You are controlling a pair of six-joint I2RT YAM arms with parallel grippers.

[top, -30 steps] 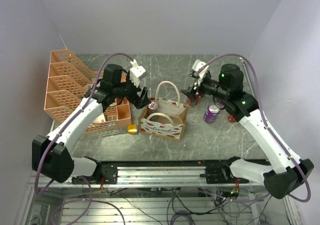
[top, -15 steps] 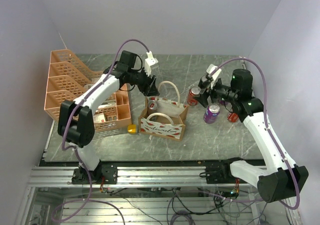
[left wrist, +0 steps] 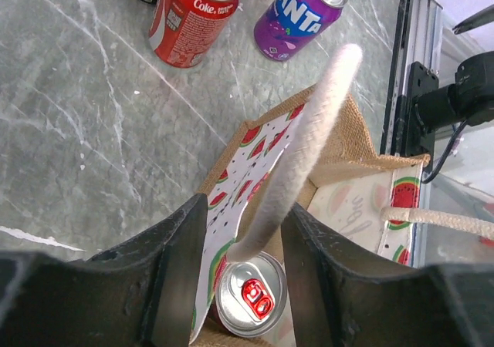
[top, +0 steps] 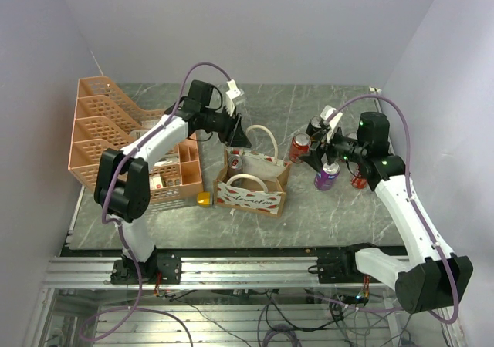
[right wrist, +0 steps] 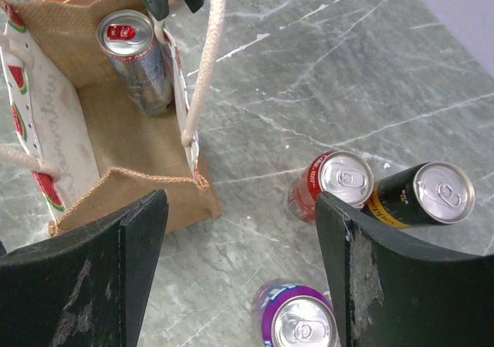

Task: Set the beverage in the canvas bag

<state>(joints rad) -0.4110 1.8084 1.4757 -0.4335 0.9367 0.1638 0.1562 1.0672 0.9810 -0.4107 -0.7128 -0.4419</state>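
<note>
The canvas bag (top: 251, 183) stands open mid-table, tan with watermelon prints (left wrist: 255, 143) (right wrist: 116, 131). One silver-topped beverage can (left wrist: 251, 294) stands upright inside it at the back left corner (right wrist: 131, 42) (top: 236, 161). My left gripper (top: 241, 137) hovers over that corner, its jaws (left wrist: 245, 216) straddling the bag's rear white loop handle (left wrist: 309, 123), with a gap still showing on one side. My right gripper (top: 315, 156) stands open and empty (right wrist: 241, 208) above the loose cans.
A red Coke can (top: 299, 146) (right wrist: 336, 181), a purple Fanta can (top: 326, 176) (right wrist: 297, 324) and a black can (right wrist: 424, 197) stand right of the bag. An orange mesh rack (top: 100, 131) fills the left side. A small yellow object (top: 204, 199) lies by the bag's front left corner.
My left arm swung from the bag's left side over its back corner and its jaws narrowed around the rear handle. My right gripper drew back to the right, toward the loose cans.
</note>
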